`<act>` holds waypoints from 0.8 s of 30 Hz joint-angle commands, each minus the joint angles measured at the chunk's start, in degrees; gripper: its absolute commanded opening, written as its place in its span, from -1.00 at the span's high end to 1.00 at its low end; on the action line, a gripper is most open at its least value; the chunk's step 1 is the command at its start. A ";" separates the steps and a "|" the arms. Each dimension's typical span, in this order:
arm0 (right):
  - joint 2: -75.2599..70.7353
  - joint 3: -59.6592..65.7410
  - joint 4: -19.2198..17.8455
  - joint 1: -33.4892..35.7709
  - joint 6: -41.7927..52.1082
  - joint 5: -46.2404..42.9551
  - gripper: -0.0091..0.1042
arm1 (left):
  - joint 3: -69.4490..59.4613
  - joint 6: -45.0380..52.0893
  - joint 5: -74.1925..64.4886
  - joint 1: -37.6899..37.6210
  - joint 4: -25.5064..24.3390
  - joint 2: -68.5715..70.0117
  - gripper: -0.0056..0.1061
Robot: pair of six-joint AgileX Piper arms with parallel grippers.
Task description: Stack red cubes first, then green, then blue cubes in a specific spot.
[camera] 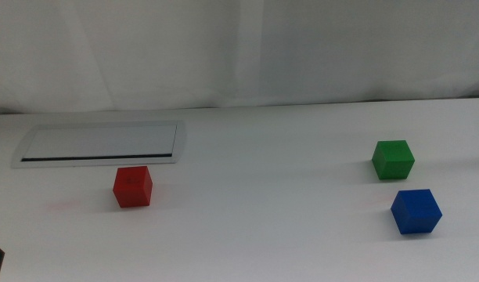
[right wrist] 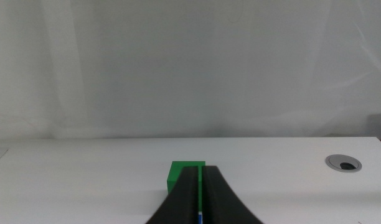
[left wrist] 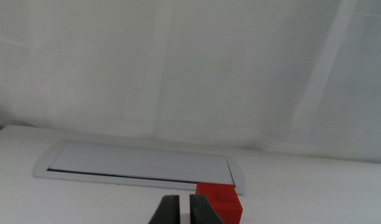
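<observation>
In the middle view the red cube point(camera: 133, 186) sits on the white table at the left, just in front of the grey panel. The green cube point(camera: 393, 159) sits at the right, with the blue cube point(camera: 416, 211) nearer the front beside it. My left gripper point(left wrist: 186, 204) is raised well above the table at the front left, empty, its jaws close together; the red cube point(left wrist: 220, 200) lies just beyond it, slightly to one side. My right gripper point(right wrist: 202, 171) is out of the middle view, jaws together and empty. The green cube point(right wrist: 184, 174) lies straight beyond it, and a blue sliver shows between the jaws.
A flat grey-framed panel point(camera: 102, 143) with a dark slot lies at the back left and also shows in the left wrist view point(left wrist: 141, 165). A round cable grommet point(right wrist: 343, 163) sits at the far right. A white curtain backs the table.
</observation>
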State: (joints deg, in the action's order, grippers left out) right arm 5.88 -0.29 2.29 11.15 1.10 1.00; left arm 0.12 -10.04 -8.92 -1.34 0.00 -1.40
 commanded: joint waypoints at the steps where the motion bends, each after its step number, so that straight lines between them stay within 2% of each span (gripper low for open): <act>1: -0.26 2.38 -0.11 -0.33 0.22 0.16 0.88 | -2.21 -0.09 1.26 0.14 0.52 -0.28 0.95; 4: -0.26 2.38 -0.11 -0.33 0.22 0.04 0.88 | -2.21 -0.09 1.26 0.14 0.52 -0.28 0.95; 7: -0.26 2.38 -0.11 -0.33 0.22 -0.23 0.55 | -2.21 -0.54 1.88 0.14 0.52 -0.28 0.85; 8: -0.26 2.38 0.69 -0.33 0.22 -0.32 0.37 | -2.21 -1.41 2.19 0.14 0.52 -0.28 0.77; 10: -0.26 2.38 3.12 -0.33 0.22 -1.00 -0.14 | -2.21 -4.70 2.32 0.14 0.99 -0.28 0.53; 12: -0.26 2.38 4.07 -0.33 0.22 -1.95 -0.71 | -2.21 -7.50 1.89 0.14 0.99 -0.28 0.16; 13: -0.26 2.38 4.07 -0.33 0.33 -1.67 -0.91 | -2.21 -7.97 1.89 0.14 0.89 -0.28 -0.10; 15: -0.26 2.38 4.21 -0.33 0.36 -0.30 -0.98 | -2.21 -7.71 1.86 0.14 0.89 -0.28 -0.71; 16: -0.26 2.38 4.24 -0.33 0.36 -0.01 -0.98 | -2.21 -7.86 1.60 0.14 0.86 -0.28 -0.76; 22: -0.26 2.38 4.34 -0.33 0.36 -0.49 -0.98 | -2.21 -7.56 1.72 0.14 0.85 -0.28 -0.76; 24: -0.26 2.38 4.34 -0.33 0.36 -0.49 -0.98 | 2.10 -7.56 1.30 0.14 0.85 -0.28 -0.76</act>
State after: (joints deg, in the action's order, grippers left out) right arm 5.88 -0.29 6.87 11.15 1.21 0.44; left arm 0.85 -17.11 -7.99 -1.34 0.32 -1.40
